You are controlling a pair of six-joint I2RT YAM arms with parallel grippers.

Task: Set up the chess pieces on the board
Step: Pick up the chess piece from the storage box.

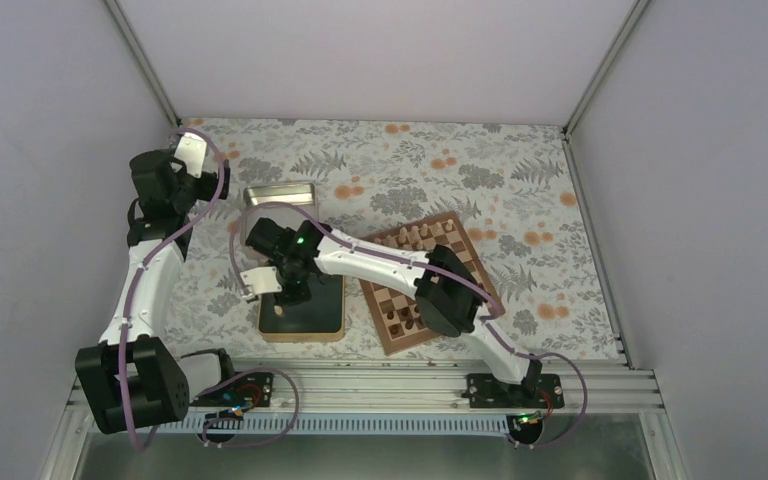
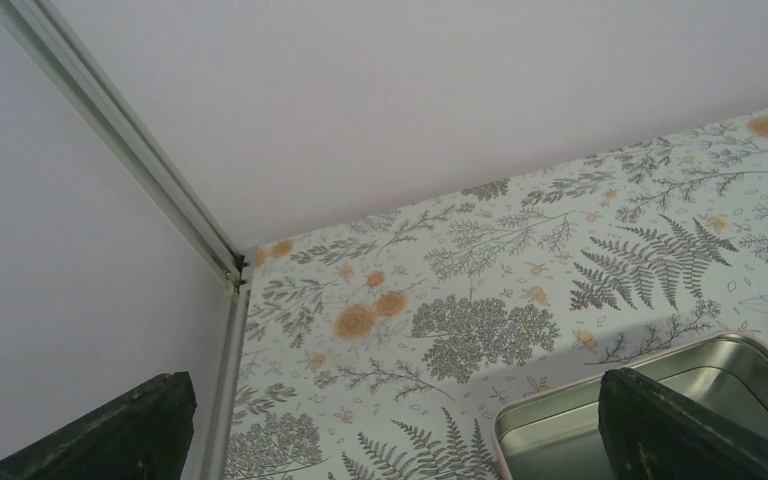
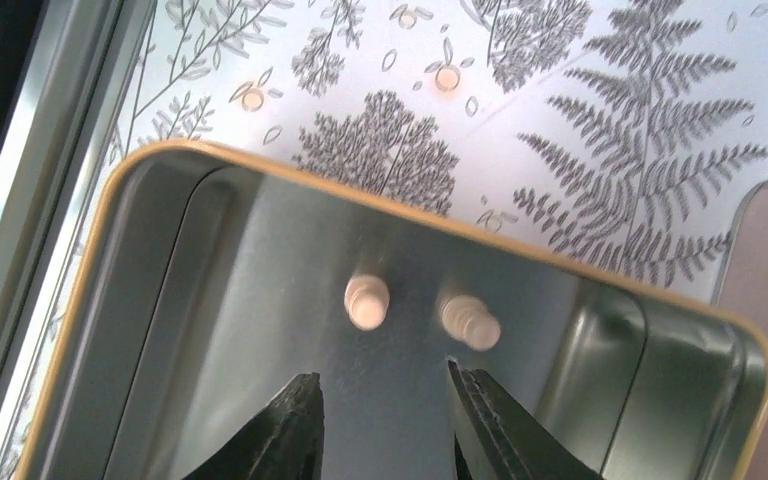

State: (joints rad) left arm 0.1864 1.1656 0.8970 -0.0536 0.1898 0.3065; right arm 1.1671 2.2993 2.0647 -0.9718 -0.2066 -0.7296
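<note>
- Top view: the board (image 1: 392,300) lies right of centre on the surface, partly hidden by the right arm (image 1: 380,262). The right jaws are hard to make out over the gold-rimmed tin (image 1: 310,325).
- Left wrist: left jaws spread wide, empty. The silver tin (image 2: 550,402) is cut off by the frame.
- Right wrist: right jaws parted, gripping nothing, above two pale chess pieces (image 3: 367,300) standing on the tin's floor.

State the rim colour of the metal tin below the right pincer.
Golden yellow rim on the silver metal tin; right wrist view shows it best.
</note>
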